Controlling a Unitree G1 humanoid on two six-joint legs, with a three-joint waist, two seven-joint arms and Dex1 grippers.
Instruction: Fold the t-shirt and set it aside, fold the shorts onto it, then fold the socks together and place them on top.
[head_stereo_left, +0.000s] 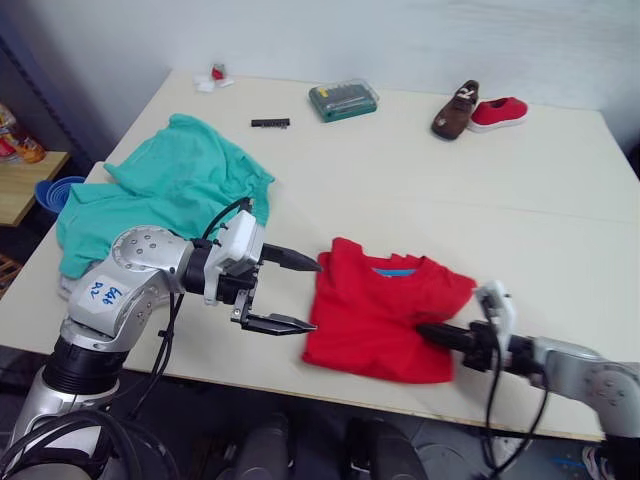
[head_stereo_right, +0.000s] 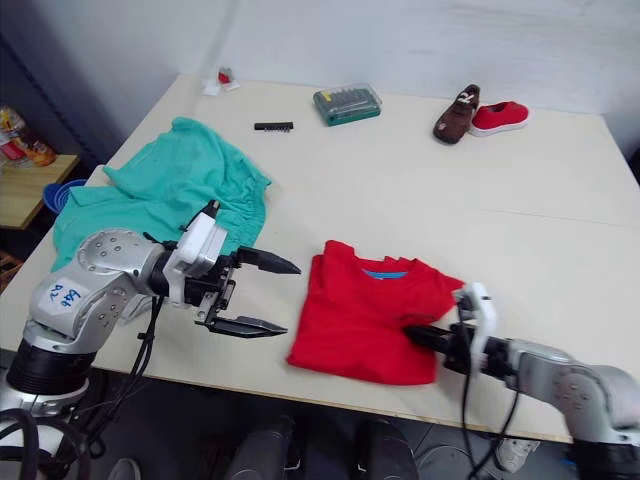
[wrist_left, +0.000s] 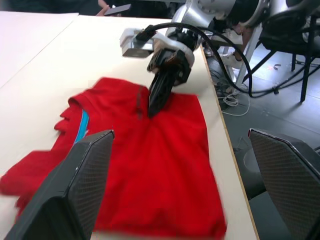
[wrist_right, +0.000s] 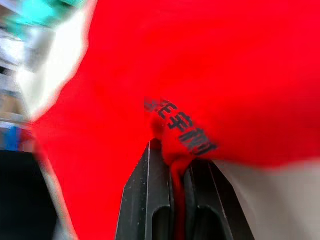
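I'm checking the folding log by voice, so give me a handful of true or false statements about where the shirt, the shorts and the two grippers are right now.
1. The right gripper is shut on the t-shirt. True.
2. The left gripper is clamped on the shorts. False: it is open, beside the t-shirt's edge, holding nothing.
3. The shorts lie on top of the t-shirt. False: they lie apart, on the robot's left.
4. Two shoes sit at the far side of the table. True.
5. The t-shirt hangs off the table. False: it lies on the tabletop.
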